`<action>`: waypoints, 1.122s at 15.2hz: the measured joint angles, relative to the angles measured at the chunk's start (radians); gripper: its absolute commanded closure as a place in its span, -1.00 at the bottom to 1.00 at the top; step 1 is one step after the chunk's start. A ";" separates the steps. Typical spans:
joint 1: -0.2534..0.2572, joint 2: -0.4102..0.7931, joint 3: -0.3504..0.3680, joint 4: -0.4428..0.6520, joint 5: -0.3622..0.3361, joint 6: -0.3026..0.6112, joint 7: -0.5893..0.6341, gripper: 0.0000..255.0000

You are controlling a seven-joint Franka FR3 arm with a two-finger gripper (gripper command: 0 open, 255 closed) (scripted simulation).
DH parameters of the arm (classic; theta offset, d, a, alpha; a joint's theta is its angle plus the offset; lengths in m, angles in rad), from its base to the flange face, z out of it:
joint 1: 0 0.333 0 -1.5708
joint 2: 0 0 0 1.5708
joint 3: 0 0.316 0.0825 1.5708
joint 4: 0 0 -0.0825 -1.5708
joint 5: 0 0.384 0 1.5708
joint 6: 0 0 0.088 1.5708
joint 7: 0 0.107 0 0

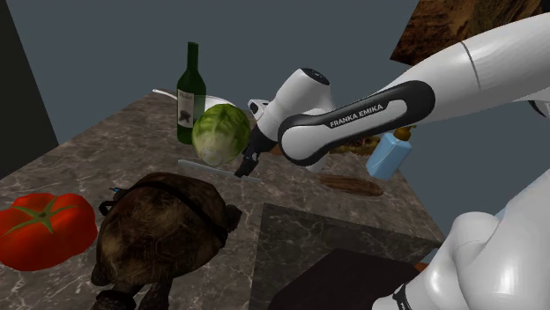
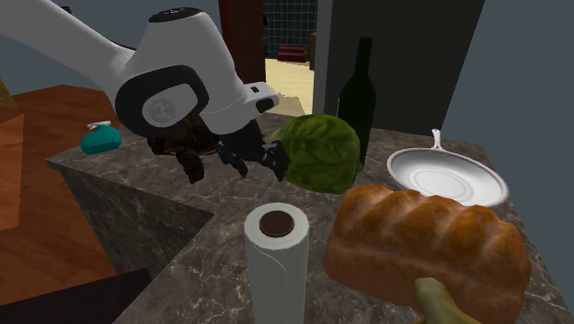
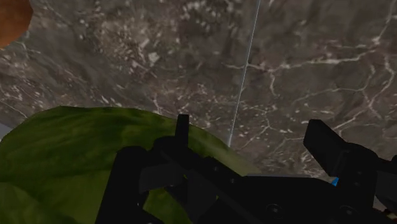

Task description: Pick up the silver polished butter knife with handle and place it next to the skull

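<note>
The butter knife (image 1: 206, 165) is a thin pale strip lying flat on the marble counter (image 1: 106, 141), just in front of a green lettuce head (image 1: 220, 132). My gripper (image 1: 247, 162) hangs low beside the lettuce, at the knife's end nearer the arm. Seen from the wrist, the knife (image 3: 243, 70) is a fine pale line running away from the gripper (image 3: 249, 127). The two fingers stand apart and clasp nothing, and the lettuce (image 3: 63, 153) bulges beside one finger. The dark brown turtle (image 1: 159, 231) rests nearer the camera. From the second exterior view the gripper (image 2: 248, 158) sits against the lettuce (image 2: 317, 152).
A green wine bottle (image 1: 189, 86) stands behind the lettuce. A red tomato (image 1: 44, 227) lies at the shoulder view's left, and a blue bottle (image 1: 388, 157) and a brown board (image 1: 353, 185) at its right. Nearby are a white pan (image 2: 446, 177), a bread loaf (image 2: 423, 244) and a paper roll (image 2: 276, 253).
</note>
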 measured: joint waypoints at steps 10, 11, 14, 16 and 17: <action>0.003 0.082 0.003 0.019 0.006 0.065 -0.007 -1.00; 0.003 0.082 0.003 0.019 0.006 0.065 -0.007 -1.00; 0.003 0.083 0.003 0.019 0.006 0.065 -0.007 1.00; 0.003 0.083 0.003 0.019 0.006 0.065 -0.007 1.00; 0.003 0.083 0.003 0.019 0.006 0.065 -0.007 1.00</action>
